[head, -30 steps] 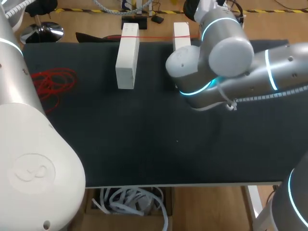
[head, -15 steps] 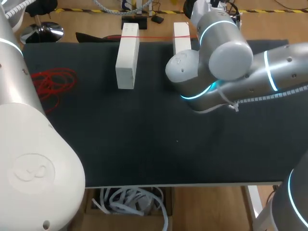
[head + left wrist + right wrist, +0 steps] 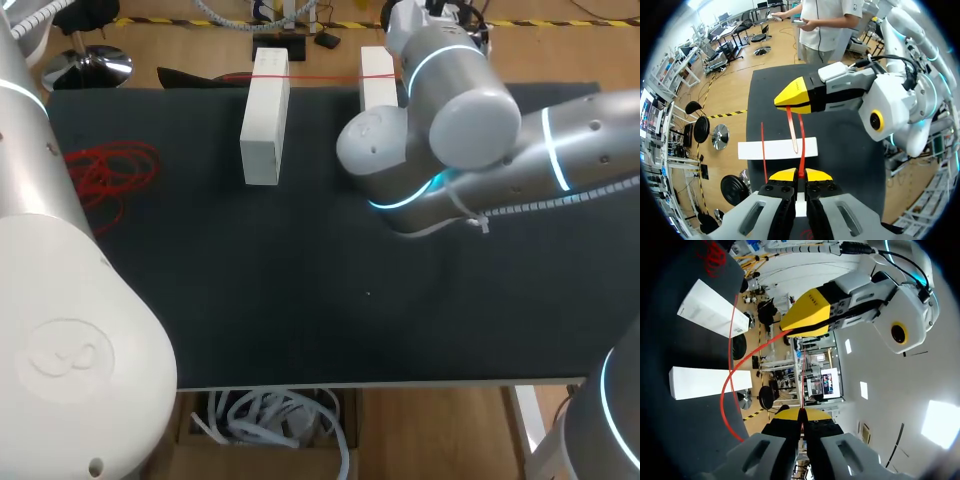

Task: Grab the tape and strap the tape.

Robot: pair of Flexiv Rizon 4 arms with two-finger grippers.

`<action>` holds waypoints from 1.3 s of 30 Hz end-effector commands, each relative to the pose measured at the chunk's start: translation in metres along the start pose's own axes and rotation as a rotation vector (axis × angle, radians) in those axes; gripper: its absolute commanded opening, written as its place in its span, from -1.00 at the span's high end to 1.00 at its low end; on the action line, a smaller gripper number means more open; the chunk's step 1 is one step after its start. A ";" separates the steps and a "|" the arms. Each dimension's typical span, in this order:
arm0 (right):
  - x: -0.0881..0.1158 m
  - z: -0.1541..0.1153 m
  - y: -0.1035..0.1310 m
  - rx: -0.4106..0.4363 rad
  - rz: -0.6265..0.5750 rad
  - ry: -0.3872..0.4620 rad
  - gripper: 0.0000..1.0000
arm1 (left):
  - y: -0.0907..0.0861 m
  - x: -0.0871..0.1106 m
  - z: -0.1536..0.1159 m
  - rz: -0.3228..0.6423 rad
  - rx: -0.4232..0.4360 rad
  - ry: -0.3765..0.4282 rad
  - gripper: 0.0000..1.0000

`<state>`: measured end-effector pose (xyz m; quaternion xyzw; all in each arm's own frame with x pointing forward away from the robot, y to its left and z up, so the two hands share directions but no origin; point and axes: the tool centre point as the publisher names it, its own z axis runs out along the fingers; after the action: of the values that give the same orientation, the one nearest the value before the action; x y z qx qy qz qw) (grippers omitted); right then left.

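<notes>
- by the far edge of the table (image 3: 300, 260), the left gripper (image 3: 800, 175) is pinched closed on the red tape (image 3: 801, 150), which runs straight out from between its tips.
- the right gripper (image 3: 802, 415) is likewise closed on a thin stretch of the same tape. the 2 claws sit near each other, roughly at right angles, with a short span of tape between them.
- that span's long axis lies along the line from one claw to the other and passes over a white block (image 3: 777, 148). in the right wrist view, more tape sags away in a slack loop toward the 2 blocks.
- in the head view, a red line of tape crosses both blocks at the far edge, and a loose red bundle (image 3: 110, 170) lies well apart at the left.
- judgement: neither arm is nearer, as both already hold the tape. the coming move likely turns on pulling along that shared axis so the slack draws onto the blocks.
</notes>
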<state>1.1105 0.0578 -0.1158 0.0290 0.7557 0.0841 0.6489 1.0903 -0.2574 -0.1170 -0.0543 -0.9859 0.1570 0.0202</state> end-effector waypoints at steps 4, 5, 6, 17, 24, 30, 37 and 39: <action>0.000 -0.001 0.005 0.005 -0.004 0.006 1.00 | -0.001 -0.001 -0.002 -0.001 -0.007 0.004 1.00; 0.000 -0.001 0.006 0.006 -0.006 0.007 1.00 | -0.001 -0.001 -0.002 -0.001 -0.007 0.004 1.00; 0.000 -0.001 0.007 0.007 -0.009 0.008 1.00 | -0.001 -0.001 -0.002 -0.001 -0.007 0.004 1.00; 0.000 0.001 0.014 0.008 -0.034 0.009 1.00 | -0.001 -0.001 -0.002 -0.001 -0.007 0.004 1.00; 0.002 0.000 0.014 0.015 -0.059 0.017 1.00 | -0.001 -0.001 -0.002 -0.001 -0.007 0.004 1.00; 0.003 -0.001 0.016 0.012 -0.070 0.016 1.00 | -0.001 -0.001 -0.002 -0.001 -0.007 0.004 1.00; 0.001 0.001 0.018 0.011 -0.069 0.010 1.00 | -0.001 -0.001 -0.002 -0.001 -0.007 0.004 1.00; 0.001 0.002 0.018 0.013 -0.068 0.010 1.00 | -0.001 -0.001 -0.002 -0.001 -0.007 0.004 1.00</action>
<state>1.1102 0.0742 -0.1160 0.0060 0.7580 0.0604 0.6494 1.0904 -0.2575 -0.1171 -0.0542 -0.9859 0.1569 0.0203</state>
